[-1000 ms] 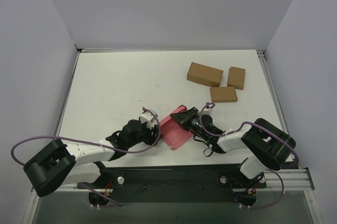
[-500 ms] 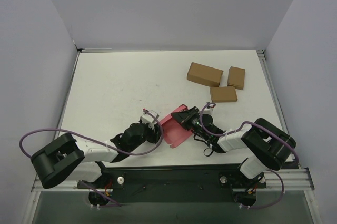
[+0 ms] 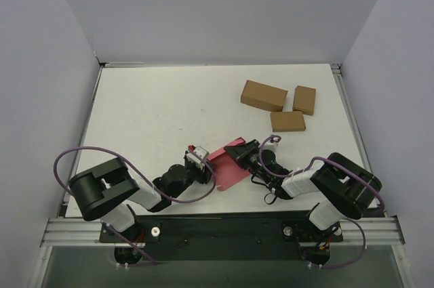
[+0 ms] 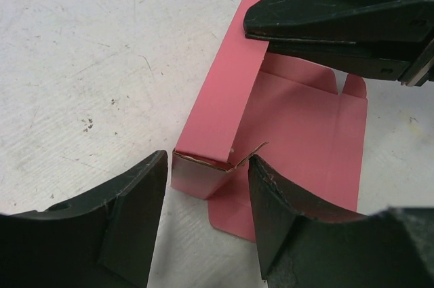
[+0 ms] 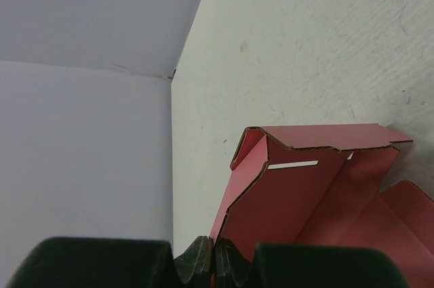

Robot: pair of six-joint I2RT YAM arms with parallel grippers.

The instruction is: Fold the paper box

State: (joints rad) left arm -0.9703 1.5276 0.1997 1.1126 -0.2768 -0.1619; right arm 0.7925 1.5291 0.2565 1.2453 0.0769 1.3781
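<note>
Across the whole workspace I see the white, scuffed flat table (image 3: pixel 149 112), closed in by pale grey walls. At its near edge sit my two white-and-black arms. The left arm (image 3: pixel 112 193) is folded low and angled toward the middle, and the right arm (image 3: pixel 342 183) reaches in from the other side, so the wrists meet just ahead of the bases.

Toward the far right of the table lie three brown cardboard boxes (image 3: pixel 264 95), closed rectangular blocks set near one another and well apart from both arms.

Near the front centre, between the two wrists, lies the paper box (image 3: pixel 227 166), a pink-red piece of thin card, only partly folded. Its base sheet rests flat on the table with notched tabs along one edge, while one long panel is turned up from it.

The right gripper (image 3: pixel 239 153) is clenched on that raised panel, its black fingers pinching the card between them.

The left gripper (image 4: pixel 207 160) is released. Its two dark fingers stand apart with the folded near end of the paper box between them, and I see no grip there.

A narrow slot (image 5: pixel 293 164) is cut into the upright panel, and the folded corner (image 4: pixel 247 152) nearest the left fingers looks frayed.
</note>
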